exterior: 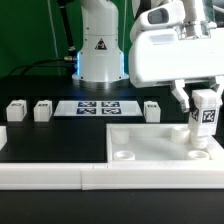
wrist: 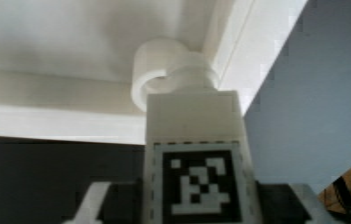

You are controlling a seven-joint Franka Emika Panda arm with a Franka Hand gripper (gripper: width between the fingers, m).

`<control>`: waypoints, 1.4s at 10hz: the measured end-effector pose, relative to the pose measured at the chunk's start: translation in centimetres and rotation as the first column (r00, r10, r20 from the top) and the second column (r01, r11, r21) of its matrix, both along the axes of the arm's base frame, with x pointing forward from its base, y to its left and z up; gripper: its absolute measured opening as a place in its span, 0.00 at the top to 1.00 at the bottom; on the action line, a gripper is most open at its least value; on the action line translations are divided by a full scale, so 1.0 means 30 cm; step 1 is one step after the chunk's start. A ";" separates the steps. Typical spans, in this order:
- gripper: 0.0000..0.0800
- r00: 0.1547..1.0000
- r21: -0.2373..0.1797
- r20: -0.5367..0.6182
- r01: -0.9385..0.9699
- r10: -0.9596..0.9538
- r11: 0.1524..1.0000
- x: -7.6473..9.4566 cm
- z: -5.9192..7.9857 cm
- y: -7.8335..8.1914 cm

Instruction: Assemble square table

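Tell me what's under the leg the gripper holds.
A corner socket of the square panel lies beneath the leg. Its base partly hides the hole, so seating is unseen.

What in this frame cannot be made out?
1. Whether the leg held by the hand has entered the socket of the panel: too small in the exterior view, blurred in the wrist view.
2. What is printed on the loose legs: exterior view, too small.
3. Panel's right side: exterior view, cut off by the edge.

White arm (exterior: pixel 92 62), boxy wht gripper (exterior: pixel 205 105); blk triangle sticker (exterior: pixel 101 46) on base of other arm behind.
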State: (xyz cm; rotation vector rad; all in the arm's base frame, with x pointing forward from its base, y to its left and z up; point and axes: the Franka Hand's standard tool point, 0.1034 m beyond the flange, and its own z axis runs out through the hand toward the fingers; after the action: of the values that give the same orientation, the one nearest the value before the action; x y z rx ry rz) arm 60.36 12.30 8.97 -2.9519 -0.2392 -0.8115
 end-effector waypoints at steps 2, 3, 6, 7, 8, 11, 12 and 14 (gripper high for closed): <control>0.64 1.000 -0.008 0.010 -0.004 0.005 1.000 0.021 -0.003 -0.016; 0.64 1.000 -0.012 0.011 -0.004 0.004 1.000 0.025 -0.004 -0.024; 0.64 1.000 -0.013 0.019 -0.004 0.004 1.000 0.031 -0.006 -0.027; 0.64 1.000 -0.012 0.030 -0.003 0.004 1.000 0.034 -0.006 -0.026; 0.64 0.999 -0.011 0.036 -0.003 0.003 1.000 0.039 -0.006 -0.025; 0.64 0.999 -0.015 0.043 -0.008 0.009 1.000 0.041 -0.016 -0.025; 0.64 0.999 -0.017 0.041 -0.013 0.013 1.000 0.038 -0.023 -0.022; 0.64 0.998 -0.019 0.053 -0.017 0.018 1.000 0.033 -0.040 -0.018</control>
State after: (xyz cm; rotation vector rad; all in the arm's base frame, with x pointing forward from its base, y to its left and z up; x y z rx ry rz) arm 61.37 11.76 7.76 -2.9437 -0.2770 -0.8908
